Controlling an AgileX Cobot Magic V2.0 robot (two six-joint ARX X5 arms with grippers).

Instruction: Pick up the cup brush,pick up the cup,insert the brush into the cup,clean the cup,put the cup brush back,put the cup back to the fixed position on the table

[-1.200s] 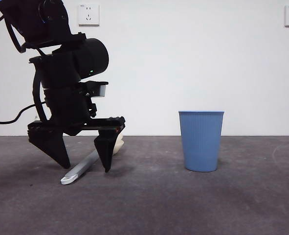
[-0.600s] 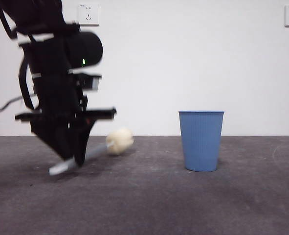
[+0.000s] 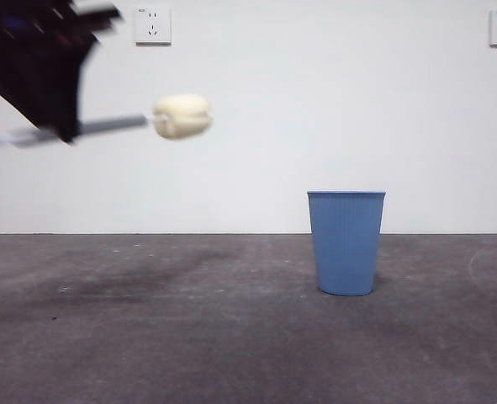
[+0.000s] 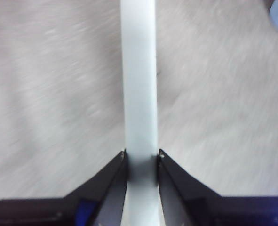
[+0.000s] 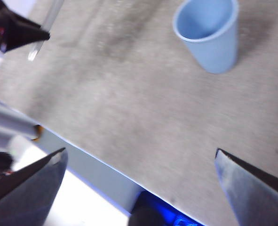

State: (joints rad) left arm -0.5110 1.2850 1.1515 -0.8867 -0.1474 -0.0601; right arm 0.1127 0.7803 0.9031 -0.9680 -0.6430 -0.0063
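Gripping the cup brush [image 3: 118, 124] by its slim grey handle, the left claw [image 4: 142, 157] holds it high above the desk [image 3: 189, 337], roughly level, with the cream sponge head pointing toward the cup [image 3: 346, 242]. In the left wrist view the jaws are clamped on either side of the handle. The brush pickup looks done; picking up the cup appears to be the step in hand. The light blue cup stands upright on the desk, untouched and well apart from the brush. The right claw [image 5: 139, 165] hangs above the desk with its jaws spread wide and nothing between them, the cup ahead of it but not yet near. Its next move probably calls for descending to straddle the cup's ribbed wall.
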